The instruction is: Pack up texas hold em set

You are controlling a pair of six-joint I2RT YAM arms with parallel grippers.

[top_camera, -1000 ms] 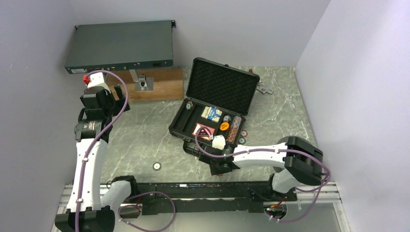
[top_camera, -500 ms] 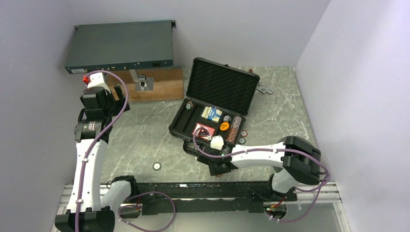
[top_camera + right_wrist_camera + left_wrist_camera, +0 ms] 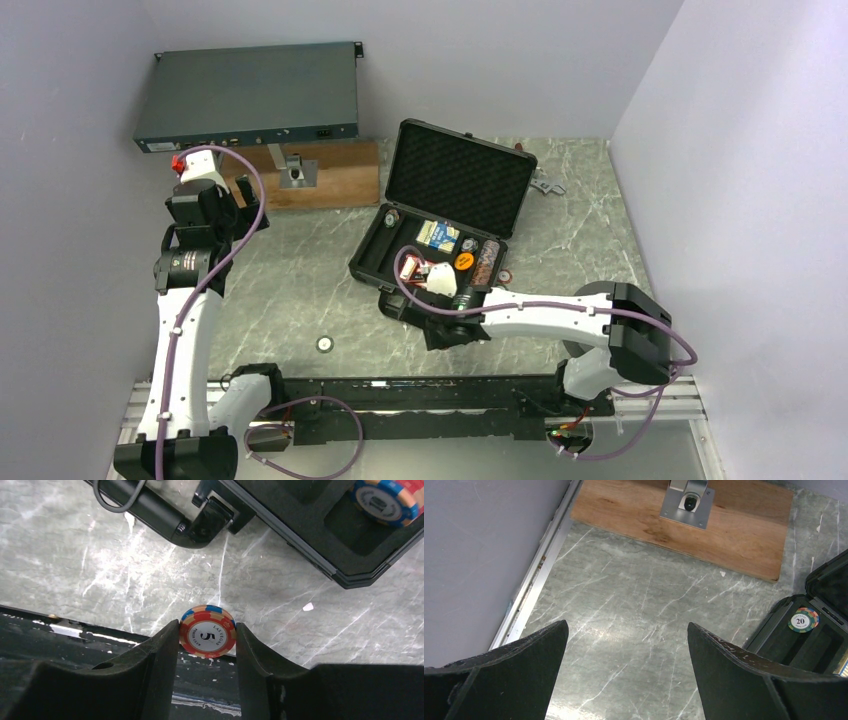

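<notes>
The black case point(image 3: 372, 262) lies open on the marble table point(image 3: 300, 290), its foam-lined lid point(image 3: 460, 178) standing up along the far side. Inside it I count two card decks, the blue deck point(image 3: 437, 234) and the red deck point(image 3: 410, 268), the latter partly under the right arm. There is also one orange disc point(image 3: 463, 262), and a small stack of chips with a "20" on top sits alone in the case's far-left compartment. A row of chips point(image 3: 487, 264) fills the slot along the case's right side, packed too tightly to count from above. Three more chips lie outside: the first loose chip point(image 3: 325, 344) well off the case's near-left corner, the other two just beside its right edge. The right gripper point(image 3: 207, 628) hangs just off the case's near edge, by the handle point(image 3: 155, 515). Both its fingers are pressed against the rim of a small stack of chips, a red "5" on top of a blue one, held about flat above the table. The left gripper point(image 3: 626, 630) sits well left of the case, fingers spread wide with nothing between them
</notes>
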